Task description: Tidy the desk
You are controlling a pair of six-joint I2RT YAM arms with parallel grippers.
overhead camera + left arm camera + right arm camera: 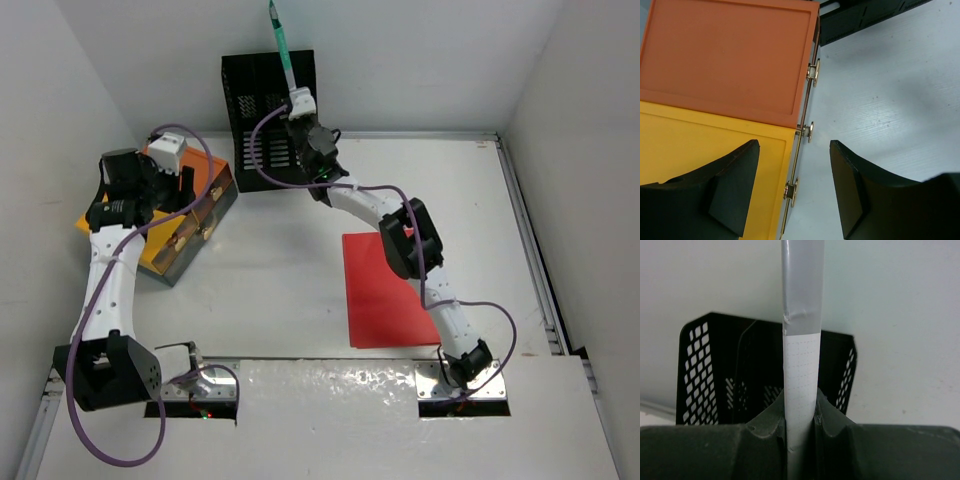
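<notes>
We judge the tidying to be partway through. The right gripper (297, 98) has its fingers clamped on the lower edge of a slim book (283, 45), which stands upright. From its thin edge we cannot tell whether it is a notebook or a folder. It is held up over the black file rack (262, 100) at the far wall and is not yet in a slot. In the right wrist view the fingers (765, 435) pinch the pale edge of the book (801, 365), with the rack (715, 375) behind it. The left gripper (172, 185) hangs over the orange and yellow drawer box (195, 215) at the left. Its fingers (735, 195) stand apart, holding nothing, and they straddle the front edge of the box (725, 55) where the brass knobs (810, 131) line up. A flat red sheet (385, 290) lies on the bench (280, 290) near the right arm, so we reckon at least that and the held book are left to put away. The bench runs from the arm bases at the near edge to the rack at the back, with white walls around it. It is a flat white rectangle with thin metal rails along its sides. The left wrist view shows a faint grain on its surface (890, 100).
</notes>
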